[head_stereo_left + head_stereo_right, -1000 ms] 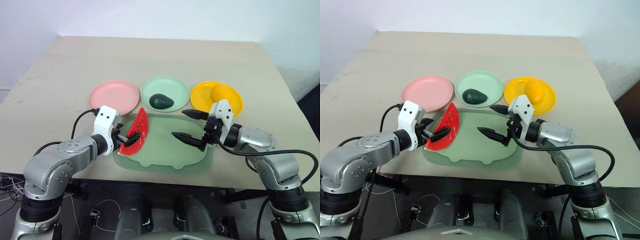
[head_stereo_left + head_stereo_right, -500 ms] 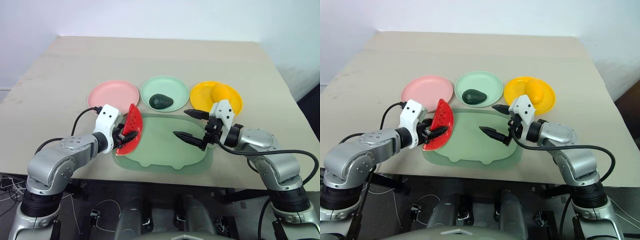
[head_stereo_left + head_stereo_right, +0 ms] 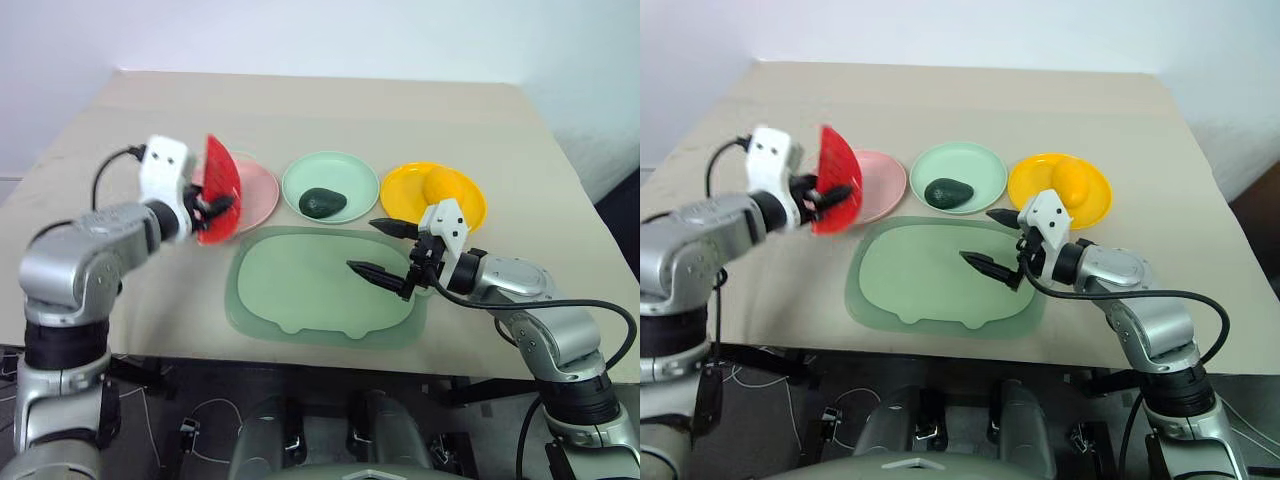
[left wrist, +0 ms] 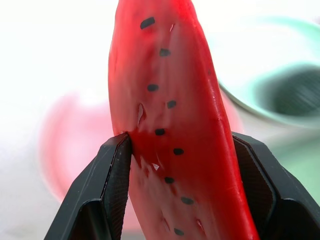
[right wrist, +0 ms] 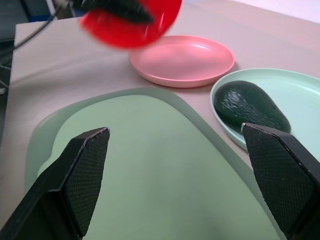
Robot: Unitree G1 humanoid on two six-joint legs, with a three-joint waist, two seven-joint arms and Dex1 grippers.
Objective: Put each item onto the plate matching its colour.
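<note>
Now the left claw is clamped on the watermelon wedge, holding it in the air above the near edge of the pink plate. The right claw hangs wide open and empty over the pale green mat on the bench. The avocado lies on the mint plate, the yellow fruit on the yellow plate.
</note>
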